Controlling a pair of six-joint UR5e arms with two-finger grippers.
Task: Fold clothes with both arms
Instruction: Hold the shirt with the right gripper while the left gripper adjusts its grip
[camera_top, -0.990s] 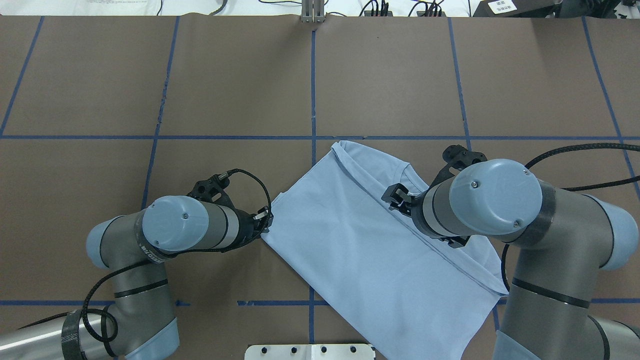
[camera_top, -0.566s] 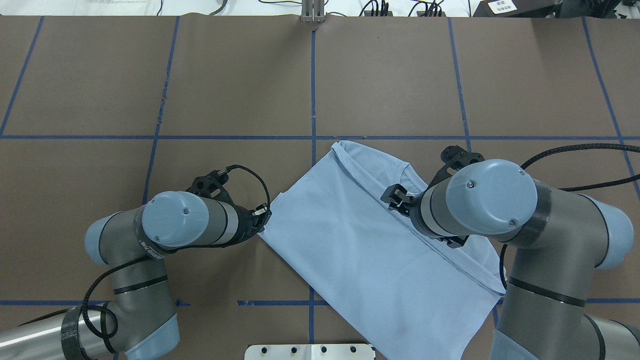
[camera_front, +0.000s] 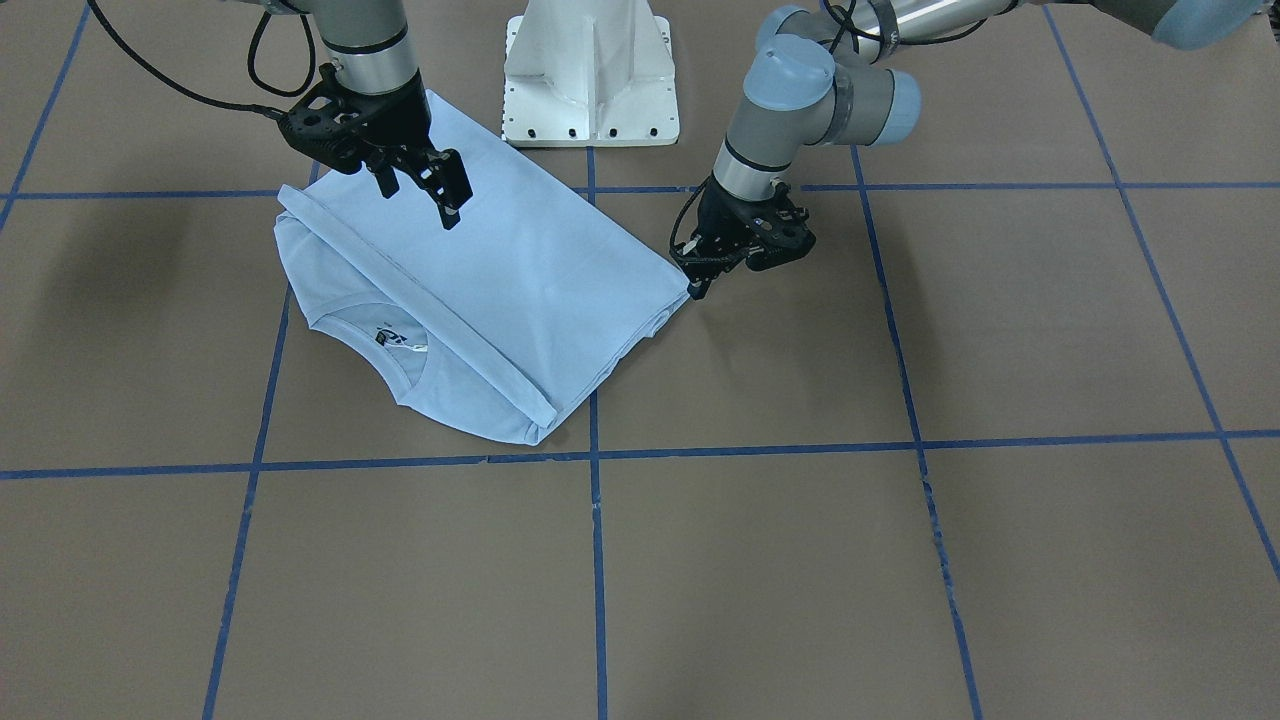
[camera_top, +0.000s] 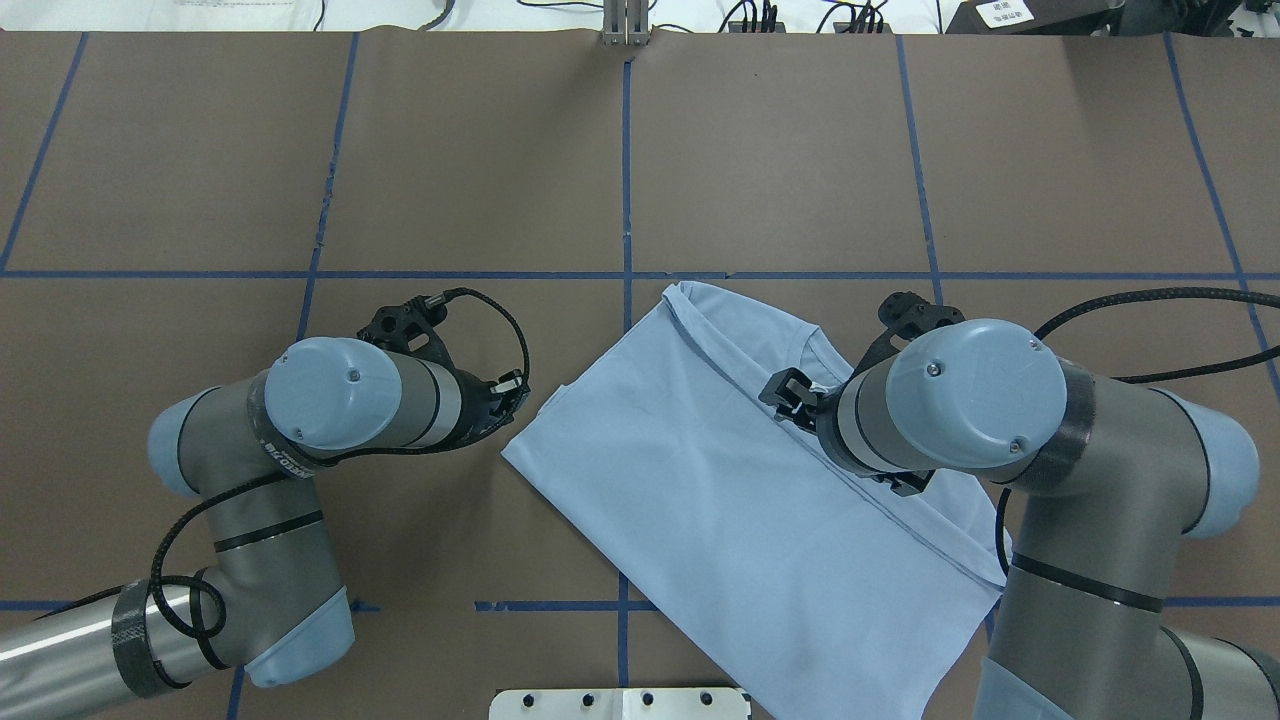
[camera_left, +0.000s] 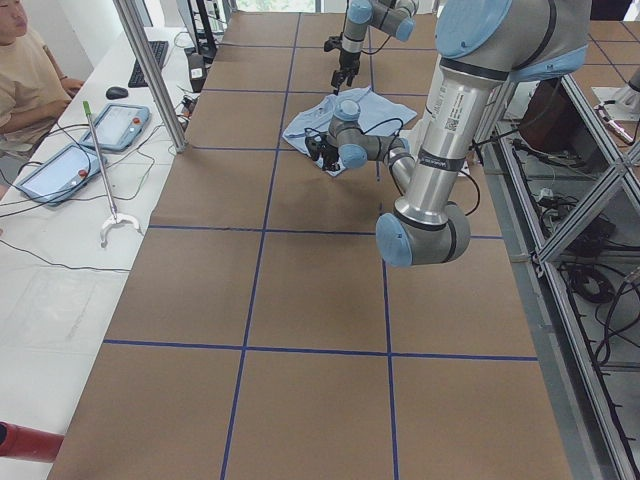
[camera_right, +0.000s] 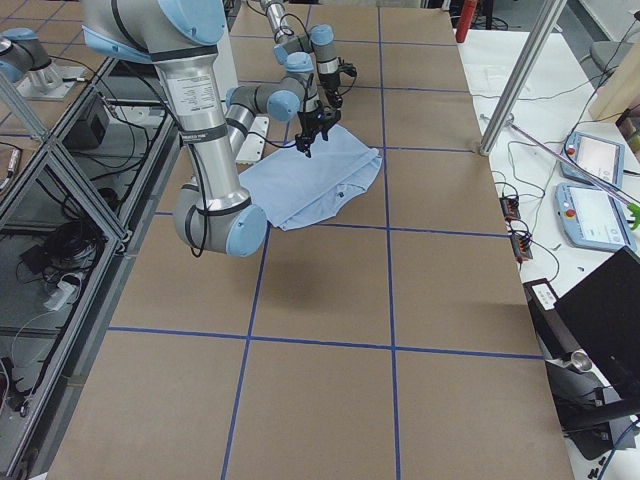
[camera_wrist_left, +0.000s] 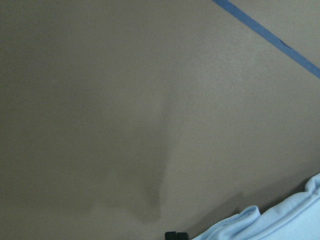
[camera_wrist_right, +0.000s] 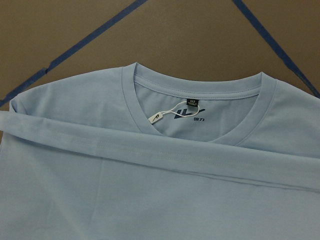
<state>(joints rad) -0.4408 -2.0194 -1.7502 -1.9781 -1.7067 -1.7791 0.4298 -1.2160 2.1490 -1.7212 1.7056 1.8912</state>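
The light blue T-shirt (camera_front: 520, 260) lies folded lengthwise on the brown table, also in the overhead view (camera_top: 720, 500). Its round neck and white tag (camera_wrist_right: 156, 117) show in the right wrist view. The chest print is hidden. My left gripper (camera_front: 697, 288) is low at the shirt's side corner and is shut just off it. The overhead view hides its fingertips under the left arm (camera_top: 345, 405). The shirt's edge (camera_wrist_left: 280, 225) shows at the bottom right of the left wrist view. My right gripper (camera_front: 420, 207) is open above the folded shirt, also in the overhead view (camera_top: 790, 393).
The white pedestal base (camera_front: 590, 70) stands right behind the shirt at the table's near edge. Blue tape lines grid the brown table (camera_front: 900, 550). A seated operator (camera_left: 25, 70) with tablets is off the table's far side.
My left arm has moved left and away from the robot. The shirt's corner has stayed in place. The right arm has hardly moved.
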